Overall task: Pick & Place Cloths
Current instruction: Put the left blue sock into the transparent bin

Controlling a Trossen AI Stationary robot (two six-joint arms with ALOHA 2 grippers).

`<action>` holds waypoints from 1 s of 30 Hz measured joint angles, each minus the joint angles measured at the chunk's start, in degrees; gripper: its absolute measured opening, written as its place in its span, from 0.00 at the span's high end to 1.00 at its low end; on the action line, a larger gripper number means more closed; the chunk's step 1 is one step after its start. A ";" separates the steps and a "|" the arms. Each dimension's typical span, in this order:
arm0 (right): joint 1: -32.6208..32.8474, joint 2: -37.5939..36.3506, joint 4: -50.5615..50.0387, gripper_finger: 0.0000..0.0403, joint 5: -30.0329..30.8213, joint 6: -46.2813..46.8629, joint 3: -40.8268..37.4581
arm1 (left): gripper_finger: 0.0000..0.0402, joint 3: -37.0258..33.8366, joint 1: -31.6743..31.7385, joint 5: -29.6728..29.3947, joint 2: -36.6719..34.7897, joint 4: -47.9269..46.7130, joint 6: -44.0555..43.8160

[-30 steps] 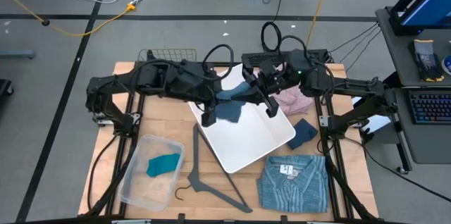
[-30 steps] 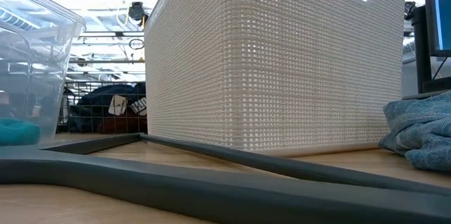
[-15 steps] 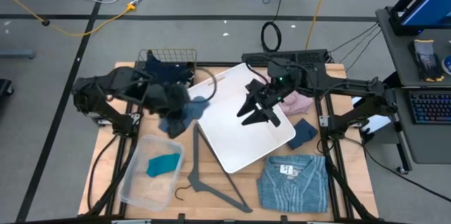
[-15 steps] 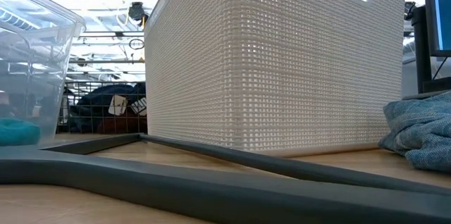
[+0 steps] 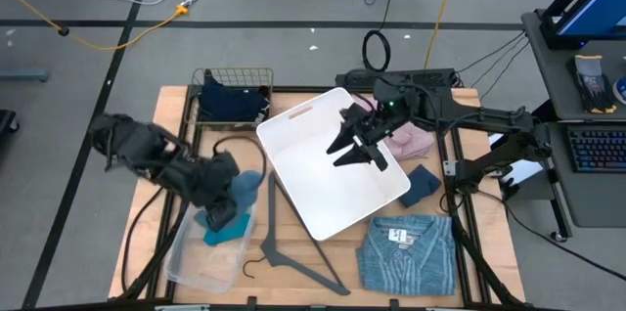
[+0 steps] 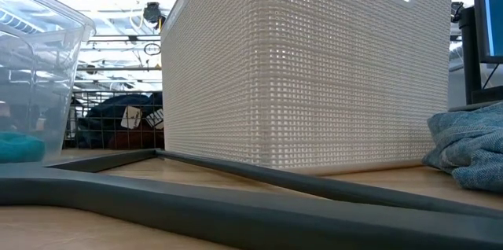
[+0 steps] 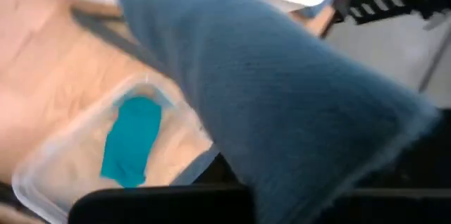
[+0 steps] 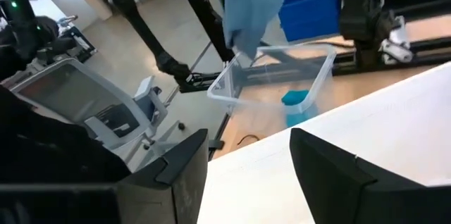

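Nearest, at the table's front right, the blue striped shirt (image 5: 406,252) lies flat; its white label (image 5: 398,235) carries marks too small to read. Left of it lies the grey plastic hanger (image 5: 286,243), its long arm running toward the white basket.

At the front left stands one clear plastic bin (image 5: 186,252) holding a single teal cloth (image 5: 227,230). Just above the bin's far end hangs the left gripper (image 5: 217,215), its fingers pressed together on a slate-blue cloth (image 5: 243,190) that drapes down from it; the left wrist view shows that cloth filling most of the frame over the bin.

In the middle of the table sits the large white basket (image 5: 333,169), its woven wall filling the low view; nothing shows inside it. The right gripper (image 5: 344,151) hovers over the basket with its fingers spread and nothing between them.

Right of the basket lies a navy cloth (image 5: 423,183), and just beyond it the pink fleece (image 5: 411,140), partly under the right arm.

At the far left stands a wire basket (image 5: 233,80) with dark navy fabric (image 5: 233,104) bunched in it.
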 joint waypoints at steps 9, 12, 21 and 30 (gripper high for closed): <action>-0.32 0.00 2.88 0.53 -0.03 -0.03 0.00 | 1.00 -17.76 -7.87 8.38 -0.24 0.03 -18.88; -0.32 0.00 2.90 0.53 -0.03 0.55 0.00 | 1.00 -23.62 -9.28 10.52 -0.25 0.38 -23.08; 0.39 0.00 3.22 0.54 -0.10 1.95 -0.02 | 1.00 -36.70 -10.89 5.58 -2.22 13.51 -29.29; 1.88 0.00 3.27 0.54 -0.18 1.95 -0.02 | 1.00 -49.33 -10.67 4.87 -2.27 22.10 -32.69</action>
